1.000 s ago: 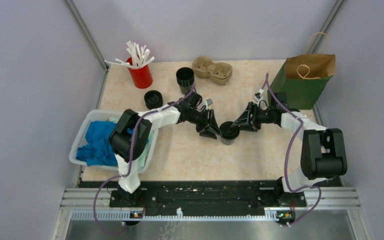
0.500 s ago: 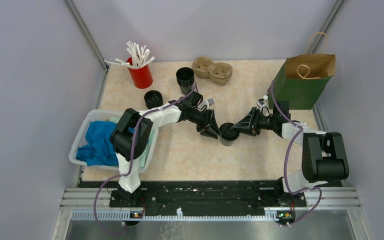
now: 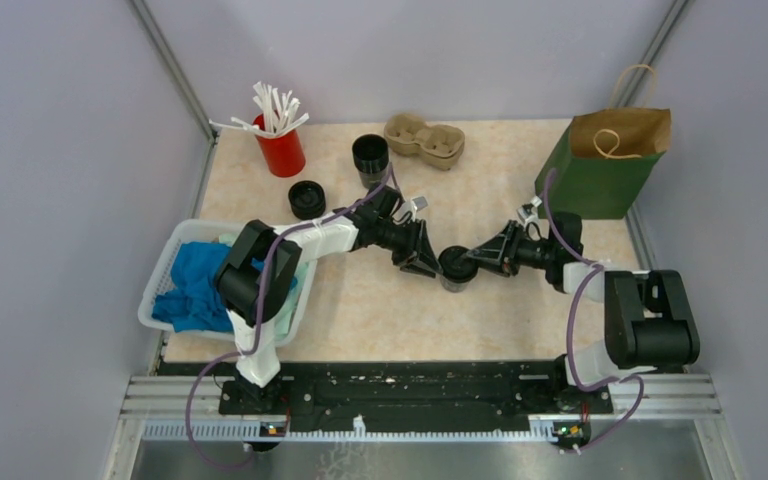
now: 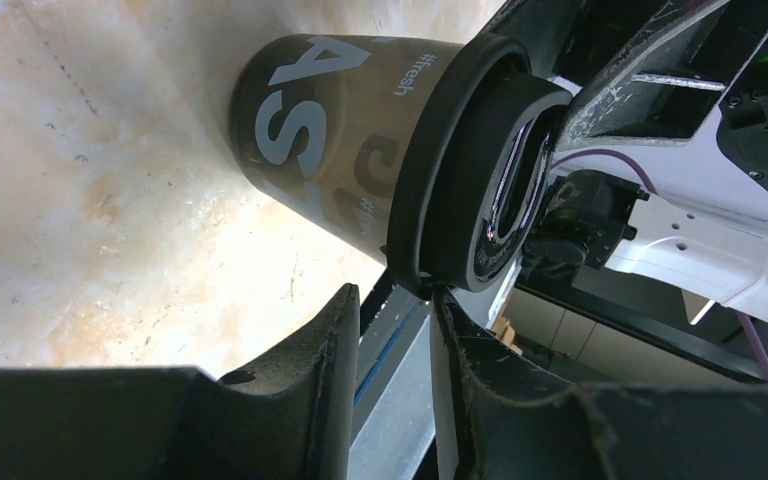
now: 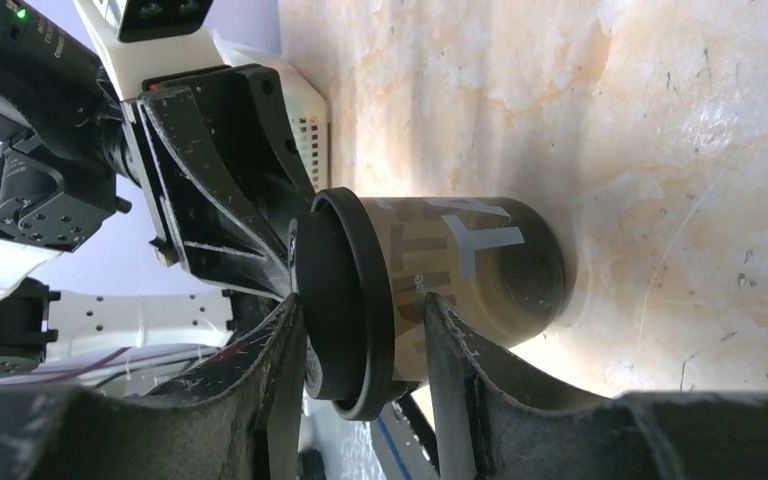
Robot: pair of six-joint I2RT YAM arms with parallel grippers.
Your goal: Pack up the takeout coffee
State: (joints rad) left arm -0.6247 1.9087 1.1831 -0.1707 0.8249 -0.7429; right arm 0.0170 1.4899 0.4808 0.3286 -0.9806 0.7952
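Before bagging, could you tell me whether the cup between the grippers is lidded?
Lidded: a black lid covers the rim of the cup in both wrist views.

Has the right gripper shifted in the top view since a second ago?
Yes. The right gripper has drawn toward the near edge of the table, away from the green paper bag.

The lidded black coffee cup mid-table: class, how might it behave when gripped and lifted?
The coffee cup tapers towards its base, so it probably tips easily if pushed high. Its printed wall looks like thin paper, likely to dent under squeezing.
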